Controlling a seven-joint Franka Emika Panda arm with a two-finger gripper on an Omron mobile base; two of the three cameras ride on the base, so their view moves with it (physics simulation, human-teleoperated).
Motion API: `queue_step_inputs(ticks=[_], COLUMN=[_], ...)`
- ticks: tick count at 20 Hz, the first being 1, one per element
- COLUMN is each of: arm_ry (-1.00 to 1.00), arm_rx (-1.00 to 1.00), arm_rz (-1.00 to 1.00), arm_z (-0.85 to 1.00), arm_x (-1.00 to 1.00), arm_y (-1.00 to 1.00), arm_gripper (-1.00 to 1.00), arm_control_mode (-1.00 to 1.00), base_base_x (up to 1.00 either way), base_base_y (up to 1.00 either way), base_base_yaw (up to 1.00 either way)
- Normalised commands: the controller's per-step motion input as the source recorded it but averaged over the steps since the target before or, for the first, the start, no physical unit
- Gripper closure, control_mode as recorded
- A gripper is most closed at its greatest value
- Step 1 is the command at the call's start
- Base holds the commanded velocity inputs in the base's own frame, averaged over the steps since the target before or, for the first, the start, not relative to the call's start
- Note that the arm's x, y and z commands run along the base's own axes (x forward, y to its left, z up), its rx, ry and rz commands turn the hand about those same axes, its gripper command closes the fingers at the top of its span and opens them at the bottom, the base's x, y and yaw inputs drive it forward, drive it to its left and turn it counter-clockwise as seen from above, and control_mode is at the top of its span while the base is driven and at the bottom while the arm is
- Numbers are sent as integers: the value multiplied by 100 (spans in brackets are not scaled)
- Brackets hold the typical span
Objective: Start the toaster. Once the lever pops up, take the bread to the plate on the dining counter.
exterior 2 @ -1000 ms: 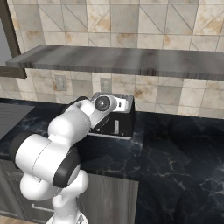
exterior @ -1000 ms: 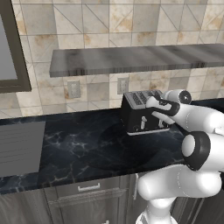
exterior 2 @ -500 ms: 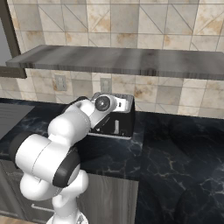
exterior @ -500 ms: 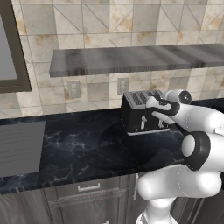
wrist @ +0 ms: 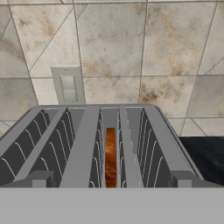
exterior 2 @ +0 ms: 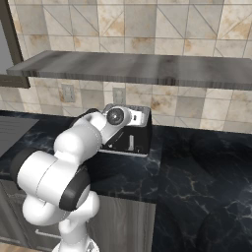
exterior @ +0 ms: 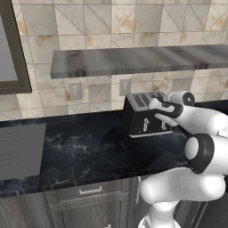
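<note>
The black toaster (exterior: 141,119) with its silver slotted top stands at the back of the black wall countertop (exterior: 84,151), also in the right base view (exterior 2: 137,136). Two pale levers (exterior: 145,127) show on its front. My gripper (exterior: 158,113) hovers just above the toaster's front top edge, open and holding nothing. In the hand view the gripper (wrist: 110,180) is over the toaster's near top edge, one fingertip (wrist: 39,179) at each bottom corner. The bread (wrist: 110,156), a tan-brown slice seen edge-on, sits down in the middle slot. The plate and the dining counter are out of view.
A grey shelf (exterior: 133,60) runs along the tiled wall close above the toaster. Two wall outlets (exterior: 75,90) sit behind it. A grey ribbed panel (exterior: 20,149) lies at the counter's left end. Drawers (exterior: 89,191) run below the counter edge.
</note>
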Motion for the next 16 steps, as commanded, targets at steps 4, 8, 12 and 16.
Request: queue_step_inputs(ticks=[4,8,12,16], arm_ry=[0,0,0,0], arm_rx=[0,0,0,0], arm_rz=[0,0,0,0], arm_z=[0,0,0,0], arm_x=[0,0,0,0], arm_y=[0,0,0,0], arm_gripper=[-100,-100,-100,-100], arm_control_mode=[-100,-100,-100,-100], base_base_x=[0,0,0,0], base_base_y=[0,0,0,0], base_base_yaw=[0,0,0,0])
